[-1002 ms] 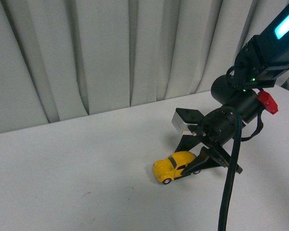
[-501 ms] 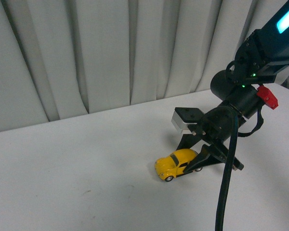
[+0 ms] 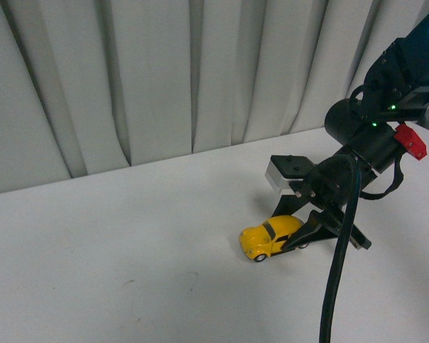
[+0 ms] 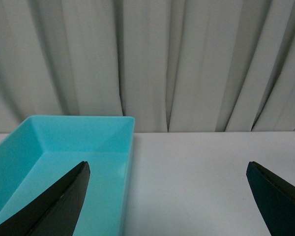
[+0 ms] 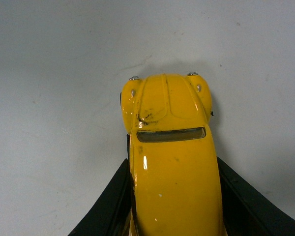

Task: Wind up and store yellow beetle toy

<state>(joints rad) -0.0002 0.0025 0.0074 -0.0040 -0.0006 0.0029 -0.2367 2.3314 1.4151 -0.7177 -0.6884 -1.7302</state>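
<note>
On white tabletop (image 3: 114, 257), right of centre: yellow beetle toy (image 3: 270, 238) stood on wheels, clasped at both flanks by right hand (image 3: 292, 230). Wind-up step judged in hand; storing not yet done. Next: toy to be dragged backward, wheels pressed down, grip kept firm, then carried to turquoise bin (image 4: 78, 135) near left hand (image 4: 167, 167), which is spread wide, nothing held. Tabletop matte, plain. Pale pleated curtain (image 3: 164, 71) hung behind.

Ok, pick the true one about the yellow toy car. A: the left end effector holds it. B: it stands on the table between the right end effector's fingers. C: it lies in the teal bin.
B: the toy car stands wheels-down on the white table, with the right end effector closed on both its sides.
</note>
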